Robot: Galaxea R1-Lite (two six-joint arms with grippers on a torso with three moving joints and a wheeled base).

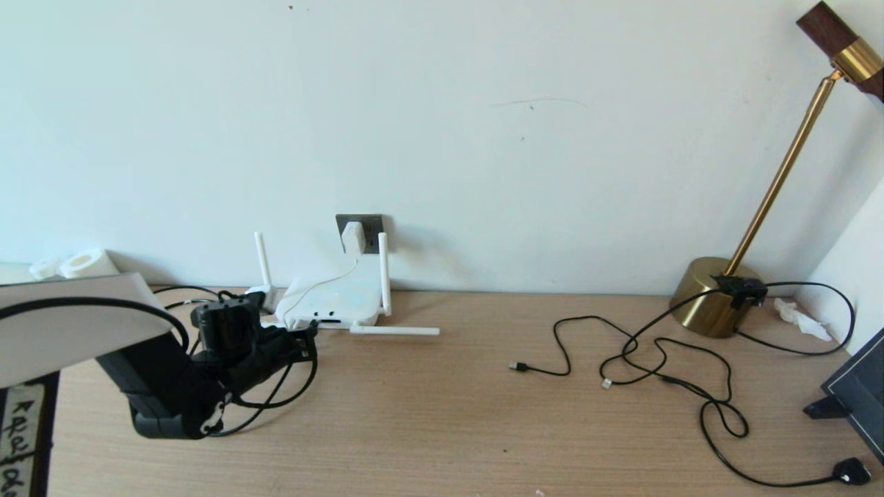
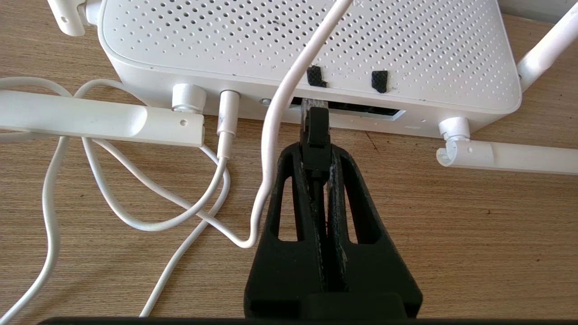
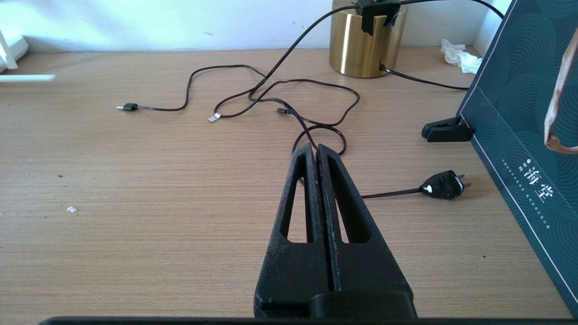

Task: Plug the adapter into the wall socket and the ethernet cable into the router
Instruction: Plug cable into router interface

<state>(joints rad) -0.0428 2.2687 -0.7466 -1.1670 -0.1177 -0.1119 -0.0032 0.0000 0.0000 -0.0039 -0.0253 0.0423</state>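
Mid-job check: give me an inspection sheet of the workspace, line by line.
Surface: wooden desk, some crumbs.
Job's things: adapter sits in the wall socket; ethernet cable plug tip at the router port slot.
Clutter: lamp, tissue, dark box, tape rolls.
Grippers: left gripper shut on the ethernet cable; right gripper shut, empty, above the desk.
Cables: white cord looped by the router; thin black cables and black plug loose.
Surroundings: white wall.

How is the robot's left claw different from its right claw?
The left gripper is shut on the ethernet cable, at the router; the right gripper is shut on nothing, over the table, away from the router. Both are black.
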